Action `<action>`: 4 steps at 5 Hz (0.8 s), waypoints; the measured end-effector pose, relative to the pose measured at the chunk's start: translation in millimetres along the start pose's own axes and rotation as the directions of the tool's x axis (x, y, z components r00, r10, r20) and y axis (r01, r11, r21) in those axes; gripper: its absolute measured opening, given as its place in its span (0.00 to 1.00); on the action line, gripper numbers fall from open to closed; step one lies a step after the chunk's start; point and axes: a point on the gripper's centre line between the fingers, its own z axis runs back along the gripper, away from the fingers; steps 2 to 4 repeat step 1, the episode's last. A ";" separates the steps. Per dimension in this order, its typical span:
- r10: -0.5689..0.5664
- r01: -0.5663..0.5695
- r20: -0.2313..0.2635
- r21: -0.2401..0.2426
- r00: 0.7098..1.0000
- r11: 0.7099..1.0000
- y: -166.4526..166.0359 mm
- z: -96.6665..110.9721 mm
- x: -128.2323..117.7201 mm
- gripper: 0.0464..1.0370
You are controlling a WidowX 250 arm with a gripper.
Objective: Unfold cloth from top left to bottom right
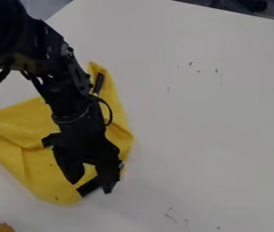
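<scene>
So, white tabletop point(206, 122), dark specks and scuffs upper right and near the bottom. Dark clutter point(248, 5) past its top edge. Small orange-brown item point(3, 227), bottom-left corner. Yellow cloth point(42, 174) on left half, creased, partly folded. Gripper point(91, 186) over the cloth's lower right part, fingers apart, nothing seen in its grip.

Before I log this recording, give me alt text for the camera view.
A black two-finger robot gripper, open, hangs over the lower part of a creased, partly folded yellow cloth on a white tabletop. The black robot arm enters from the upper left, hiding part of the cloth.
</scene>
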 end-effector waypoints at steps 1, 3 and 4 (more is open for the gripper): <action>-0.025 0.021 0.056 0.057 0.998 0.998 -1.1 5.2 1.4 0.97; -0.025 0.021 0.056 0.057 0.998 0.998 -1.1 5.2 1.4 0.97; -0.025 0.021 0.056 0.057 0.998 0.998 -1.1 5.2 1.4 0.97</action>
